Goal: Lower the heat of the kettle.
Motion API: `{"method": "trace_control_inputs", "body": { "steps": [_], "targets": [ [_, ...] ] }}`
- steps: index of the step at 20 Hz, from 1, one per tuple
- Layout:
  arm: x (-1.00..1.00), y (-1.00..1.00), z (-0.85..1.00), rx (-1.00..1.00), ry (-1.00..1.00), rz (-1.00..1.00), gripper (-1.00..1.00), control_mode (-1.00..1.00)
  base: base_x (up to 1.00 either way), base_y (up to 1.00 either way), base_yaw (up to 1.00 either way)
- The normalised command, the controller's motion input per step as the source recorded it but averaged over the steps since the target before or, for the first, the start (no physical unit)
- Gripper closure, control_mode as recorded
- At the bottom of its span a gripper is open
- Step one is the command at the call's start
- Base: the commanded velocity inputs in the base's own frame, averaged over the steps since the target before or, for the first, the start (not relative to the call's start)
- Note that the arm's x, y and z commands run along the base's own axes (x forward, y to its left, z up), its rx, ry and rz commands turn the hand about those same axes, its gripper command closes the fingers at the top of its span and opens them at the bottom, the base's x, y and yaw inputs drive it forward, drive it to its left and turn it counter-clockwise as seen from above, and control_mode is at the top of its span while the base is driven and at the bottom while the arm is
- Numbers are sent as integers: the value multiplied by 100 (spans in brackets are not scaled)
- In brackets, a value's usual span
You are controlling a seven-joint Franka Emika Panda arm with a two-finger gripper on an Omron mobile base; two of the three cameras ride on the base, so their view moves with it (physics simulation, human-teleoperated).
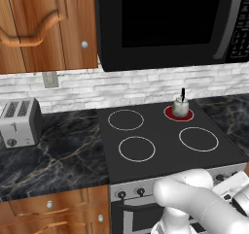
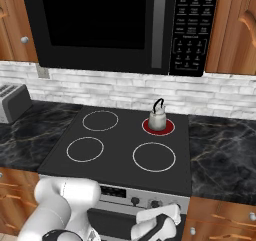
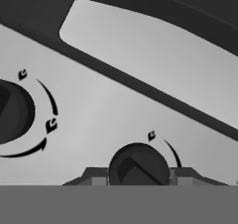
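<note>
The kettle [image 1: 180, 106] [image 2: 158, 117] is small and silvery with a thin black handle. It stands on the back right burner [image 2: 168, 127], which glows red. Low in front of the stove's control panel [image 2: 117, 191], my gripper [image 3: 138, 177] points at the panel. Its two dark finger tips [image 3: 95, 177] flank a round dark knob [image 3: 138, 165] and are shut on it. The white hand [image 2: 161, 219] sits just below the panel's right knobs.
Another knob [image 3: 14, 110] lies to the left on the grey panel, with arc marks around it. Three unlit burners ring the cooktop [image 1: 160, 145]. A silver toaster [image 1: 19, 122] stands on the left counter. A black microwave [image 1: 170, 24] hangs above the stove.
</note>
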Motion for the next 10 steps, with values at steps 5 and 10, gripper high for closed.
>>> {"method": "trace_control_inputs", "body": {
  "steps": [5, 10],
  "targets": [
    [0, -10, 9, 27, 6, 0, 100, -100, 0, 0, 0],
    [0, 0, 4, 27, 15, 0, 100, -100, 0, 0, 0]
  ]
}}
